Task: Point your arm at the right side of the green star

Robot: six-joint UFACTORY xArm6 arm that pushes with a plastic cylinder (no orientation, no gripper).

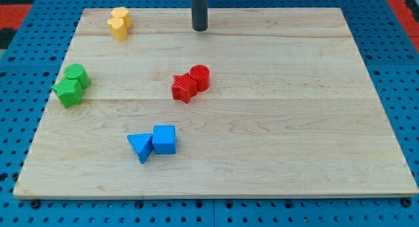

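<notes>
The green star (67, 91) lies near the board's left edge, touching a green round block (78, 75) just above and to its right. My tip (199, 29) is at the view's top centre, far to the upper right of the green star, touching no block.
Two yellow blocks (119, 22) sit at the top left. A red star (184, 87) touches a red cylinder (200, 77) at the centre. A blue triangle (140, 147) and a blue cube (164, 139) sit at the lower centre. The wooden board (294, 122) rests on a blue pegboard.
</notes>
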